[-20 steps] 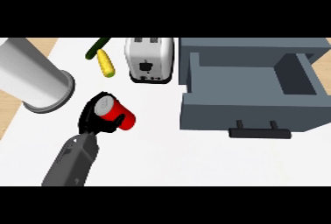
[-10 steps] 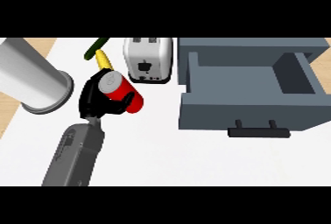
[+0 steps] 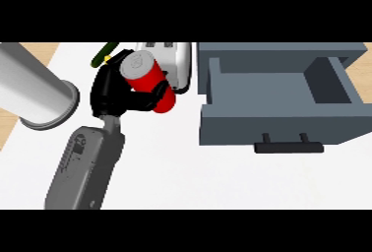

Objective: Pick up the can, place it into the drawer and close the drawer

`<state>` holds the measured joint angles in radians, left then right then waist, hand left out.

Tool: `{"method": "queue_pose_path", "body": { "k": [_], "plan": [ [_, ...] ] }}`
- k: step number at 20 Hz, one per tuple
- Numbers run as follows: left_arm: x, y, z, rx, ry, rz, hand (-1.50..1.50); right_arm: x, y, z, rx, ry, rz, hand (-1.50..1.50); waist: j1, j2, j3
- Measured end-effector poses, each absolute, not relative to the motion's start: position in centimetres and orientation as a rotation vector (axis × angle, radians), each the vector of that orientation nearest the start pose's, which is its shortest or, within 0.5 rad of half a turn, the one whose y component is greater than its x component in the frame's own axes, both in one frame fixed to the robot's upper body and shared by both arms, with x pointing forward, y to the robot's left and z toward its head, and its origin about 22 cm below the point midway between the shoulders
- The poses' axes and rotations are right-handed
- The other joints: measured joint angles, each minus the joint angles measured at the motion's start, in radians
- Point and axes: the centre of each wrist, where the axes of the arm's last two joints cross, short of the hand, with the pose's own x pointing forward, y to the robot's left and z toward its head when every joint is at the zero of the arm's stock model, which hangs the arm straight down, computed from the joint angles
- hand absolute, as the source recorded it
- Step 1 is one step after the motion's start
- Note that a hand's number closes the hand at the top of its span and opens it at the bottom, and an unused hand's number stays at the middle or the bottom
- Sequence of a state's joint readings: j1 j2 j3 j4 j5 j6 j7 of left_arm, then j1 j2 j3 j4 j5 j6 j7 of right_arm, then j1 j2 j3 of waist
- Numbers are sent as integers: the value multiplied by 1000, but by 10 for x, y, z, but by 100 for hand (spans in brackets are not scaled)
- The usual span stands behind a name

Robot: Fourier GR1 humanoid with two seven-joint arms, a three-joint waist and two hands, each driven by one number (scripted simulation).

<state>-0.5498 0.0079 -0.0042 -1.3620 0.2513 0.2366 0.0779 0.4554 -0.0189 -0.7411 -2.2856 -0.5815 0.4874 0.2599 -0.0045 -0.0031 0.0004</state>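
Note:
My left hand (image 3: pixel 110 96) is shut on the red can (image 3: pixel 149 81), which has a silver top. It holds the can tilted above the white counter, in front of the toaster and just left of the drawer. The grey drawer (image 3: pixel 276 120) stands pulled open at the right. Its inside is bare and a dark handle (image 3: pixel 288 146) sits on its front. The can is outside the drawer, left of its left wall. My right hand does not show.
A white toaster (image 3: pixel 181 64) stands right behind the can, against the drawer's left side. A green and a yellow vegetable (image 3: pixel 102 55) lie behind my hand. A large pale grey cylinder (image 3: pixel 33 88) fills the left edge. White counter (image 3: pixel 218 182) lies bare in front.
My left hand has carried the can upward and away from me, a little to the right, from the open counter to just in front of the toaster. The drawer has not moved.

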Motion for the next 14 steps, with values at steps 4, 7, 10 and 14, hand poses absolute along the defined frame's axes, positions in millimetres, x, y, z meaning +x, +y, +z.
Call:
{"method": "queue_pose_path", "body": {
  "k": [4,7,10,14],
  "plan": [
    [361,140,131,-219,-1730,147,150,60,-370,123,-181,-1784,-149,-150,-4,1,0],
    [368,122,146,-215,-1736,138,150,61,-366,121,-171,-1783,-146,-150,-8,2,0],
    [373,107,164,-214,-1734,126,150,64,-365,118,-166,-1782,-149,-150,-9,3,0],
    [376,88,175,-209,-1733,114,150,65,-365,120,-164,-1782,-145,-150,-10,3,0]
  ]
}}
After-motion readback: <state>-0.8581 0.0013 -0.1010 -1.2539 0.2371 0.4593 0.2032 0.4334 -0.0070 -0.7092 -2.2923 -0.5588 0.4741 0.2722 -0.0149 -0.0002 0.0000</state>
